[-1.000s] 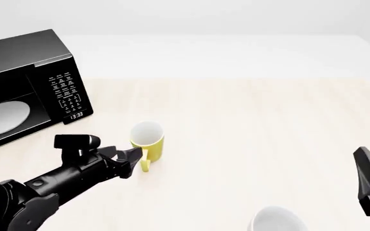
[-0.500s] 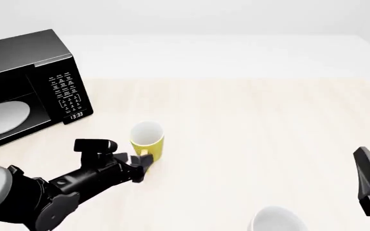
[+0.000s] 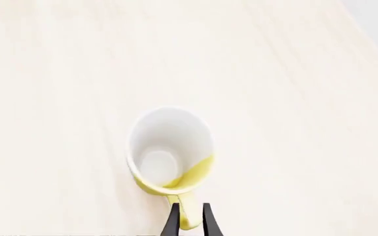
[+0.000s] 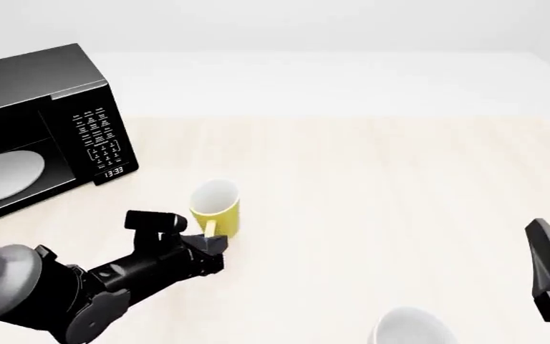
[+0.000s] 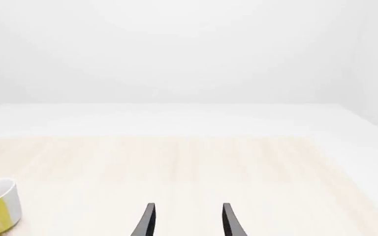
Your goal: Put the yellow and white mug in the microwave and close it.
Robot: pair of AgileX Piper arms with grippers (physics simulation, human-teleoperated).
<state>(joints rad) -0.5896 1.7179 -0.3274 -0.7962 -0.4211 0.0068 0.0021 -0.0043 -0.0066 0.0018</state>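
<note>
Yellow and white mug [image 4: 218,209] stands upright on the table [image 4: 380,186], near-left of centre, just right of and nearer than the microwave [image 4: 41,129], whose cavity is open with the white plate [image 4: 3,175] visible inside. Left gripper [image 3: 190,223] is closed on the mug's handle [image 3: 185,216], fingers [image 3: 171,223] pressed either side of it. Right gripper [image 5: 186,221] sits at the near right edge, fingers apart and holding nothing, beside a plain white mug [image 4: 411,326].
</note>
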